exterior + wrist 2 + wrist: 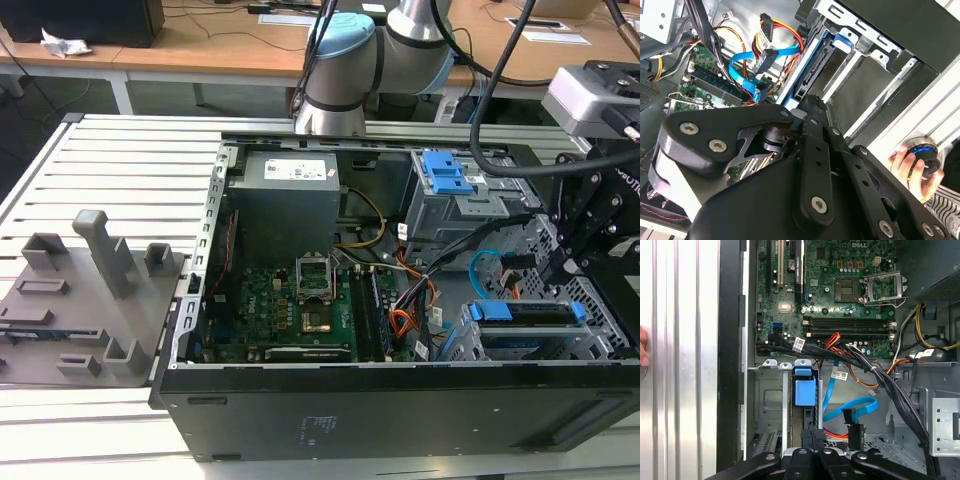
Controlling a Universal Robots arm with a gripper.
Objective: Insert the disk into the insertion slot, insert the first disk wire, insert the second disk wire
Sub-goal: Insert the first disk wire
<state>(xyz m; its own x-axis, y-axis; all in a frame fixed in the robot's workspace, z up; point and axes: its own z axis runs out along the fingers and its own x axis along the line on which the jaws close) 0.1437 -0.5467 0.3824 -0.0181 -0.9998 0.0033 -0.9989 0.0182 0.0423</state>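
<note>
Your end effector (815, 436) hangs close to the disk (805, 390), which looks seated on edge in the insertion slot (771, 395). Its grip I cannot tell. The second disk wire (852, 406) loops beside it: limp, light, best held by its stiff black connector (855, 432).
</note>
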